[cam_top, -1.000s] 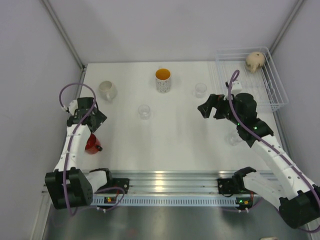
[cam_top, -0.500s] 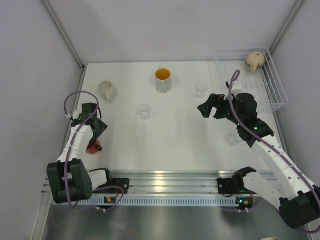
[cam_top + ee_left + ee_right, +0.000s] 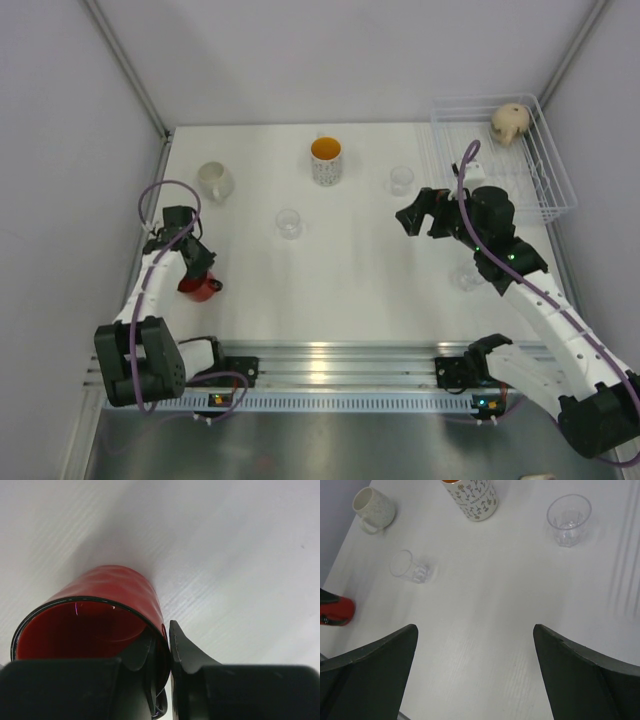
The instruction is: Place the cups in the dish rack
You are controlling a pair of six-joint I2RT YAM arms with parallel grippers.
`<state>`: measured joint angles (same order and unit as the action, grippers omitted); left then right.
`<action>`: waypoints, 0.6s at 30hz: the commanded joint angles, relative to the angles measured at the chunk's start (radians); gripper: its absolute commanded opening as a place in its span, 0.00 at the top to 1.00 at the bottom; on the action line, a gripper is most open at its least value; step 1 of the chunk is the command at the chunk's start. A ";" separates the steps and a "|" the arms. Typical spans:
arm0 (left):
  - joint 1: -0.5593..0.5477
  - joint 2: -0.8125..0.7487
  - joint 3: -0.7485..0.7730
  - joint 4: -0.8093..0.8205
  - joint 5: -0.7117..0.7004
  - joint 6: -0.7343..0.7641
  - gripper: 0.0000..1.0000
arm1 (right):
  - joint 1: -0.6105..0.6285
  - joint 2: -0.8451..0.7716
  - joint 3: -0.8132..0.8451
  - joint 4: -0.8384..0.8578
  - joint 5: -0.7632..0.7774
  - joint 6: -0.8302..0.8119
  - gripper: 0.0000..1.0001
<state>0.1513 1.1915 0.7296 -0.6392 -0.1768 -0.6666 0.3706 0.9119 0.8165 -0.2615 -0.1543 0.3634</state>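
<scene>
A red cup (image 3: 201,289) sits at the table's left side, and its open mouth shows at the lower left of the left wrist view (image 3: 107,597). My left gripper (image 3: 193,266) (image 3: 168,647) is shut on its wall, one finger inside the rim and one outside. The right gripper (image 3: 410,217) (image 3: 475,645) hangs open over the middle right with nothing between its fingers. A white mug (image 3: 213,181) (image 3: 374,507), a speckled mug with orange inside (image 3: 326,160) (image 3: 472,497) and two glass tumblers (image 3: 289,223) (image 3: 401,181) stand on the table. The white wire dish rack (image 3: 556,182) at the back right holds a beige mug (image 3: 510,122).
Another clear tumbler (image 3: 466,276) stands beside the right forearm, partly hidden by it. Grey walls close in the table on the left, back and right. The arm bases sit on a metal rail (image 3: 330,372) along the near edge.
My left gripper dropped onto the red cup and closed on its wall. The cup shifted slightly right. The right arm has not moved.
</scene>
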 commanded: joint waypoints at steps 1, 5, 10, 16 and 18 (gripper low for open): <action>0.001 -0.036 0.025 0.050 0.241 0.035 1.00 | 0.010 -0.008 -0.005 0.054 -0.004 0.002 0.01; -0.007 -0.098 0.036 0.056 0.391 0.088 1.00 | 0.010 0.011 -0.005 0.070 -0.077 0.003 0.01; -0.018 -0.265 0.039 0.123 0.543 0.088 1.00 | 0.010 0.042 -0.004 0.102 -0.206 0.052 0.01; -0.019 -0.433 0.010 0.318 0.721 -0.030 1.00 | 0.017 0.064 -0.092 0.362 -0.445 0.312 0.01; -0.018 -0.464 -0.018 0.442 0.753 -0.092 1.00 | 0.034 0.080 -0.137 0.503 -0.487 0.444 0.02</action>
<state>0.1345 0.7849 0.7223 -0.4717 0.4431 -0.6651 0.3748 0.9722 0.7139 -0.0132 -0.4931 0.5930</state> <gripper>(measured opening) 0.156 0.984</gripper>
